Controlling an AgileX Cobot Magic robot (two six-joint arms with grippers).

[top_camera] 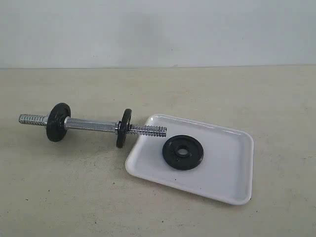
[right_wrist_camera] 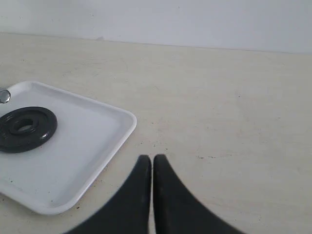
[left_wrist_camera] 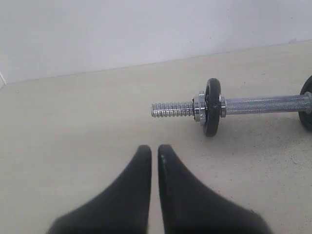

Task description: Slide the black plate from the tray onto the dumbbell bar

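Note:
A black plate (top_camera: 182,152) lies flat in the white tray (top_camera: 227,168), near the tray's left half; it shows too in the right wrist view as the black plate (right_wrist_camera: 25,128) on the tray (right_wrist_camera: 83,161). The chrome dumbbell bar (top_camera: 91,124) lies on the table left of the tray, its right threaded end over the tray's corner, with two black discs (top_camera: 58,122) (top_camera: 123,128) on it. In the left wrist view the dumbbell bar (left_wrist_camera: 263,104) lies ahead with a disc (left_wrist_camera: 212,113). My left gripper (left_wrist_camera: 152,147) and right gripper (right_wrist_camera: 151,157) are shut and hold nothing. Neither arm shows in the exterior view.
A pale beige table (top_camera: 74,197) carries everything, and a plain white wall (top_camera: 158,29) stands behind it. My right gripper hovers over bare table beside the tray's rim.

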